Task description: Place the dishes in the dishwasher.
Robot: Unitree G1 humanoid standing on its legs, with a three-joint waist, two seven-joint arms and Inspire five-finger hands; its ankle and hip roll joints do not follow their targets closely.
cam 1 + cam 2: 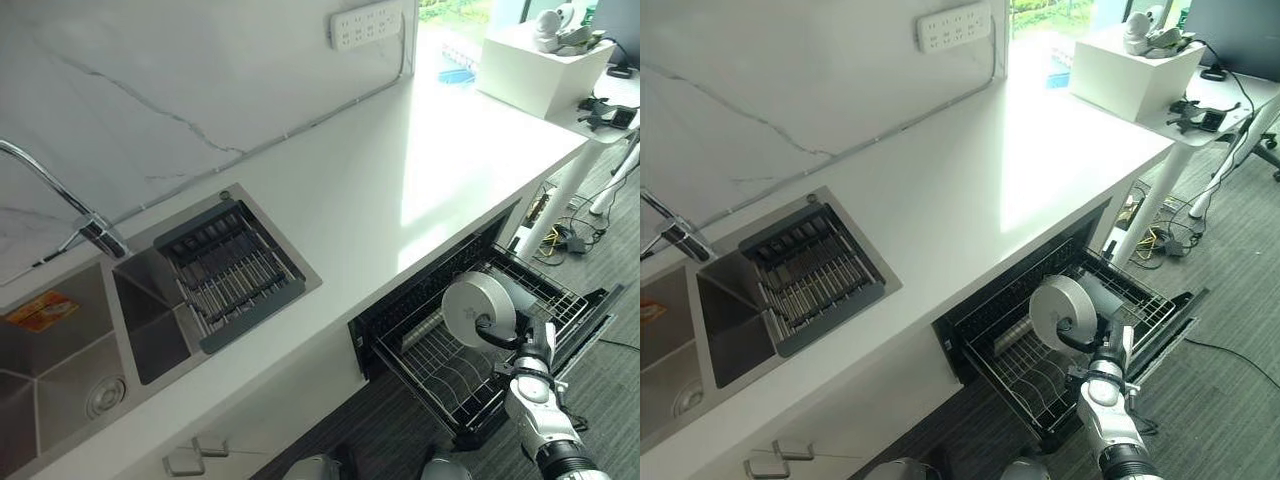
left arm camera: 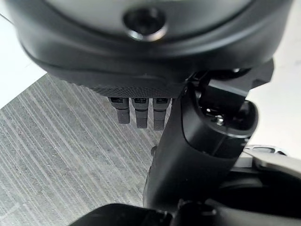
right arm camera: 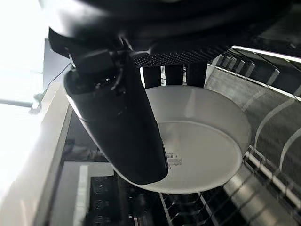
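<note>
My right hand is shut on a white plate, holding it on edge just above the pulled-out dishwasher rack. In the right wrist view the thumb lies across the plate's underside and the fingers reach behind its rim, with rack wires right beneath it. A flat grey panel lies in the rack behind the plate. My left hand hangs idle over grey carpet, fingers relaxed and holding nothing.
The white counter runs above the dishwasher. A steel sink at the left holds a dark drainer rack beside a tap. A white box stands at the far right, with desk legs and cables below.
</note>
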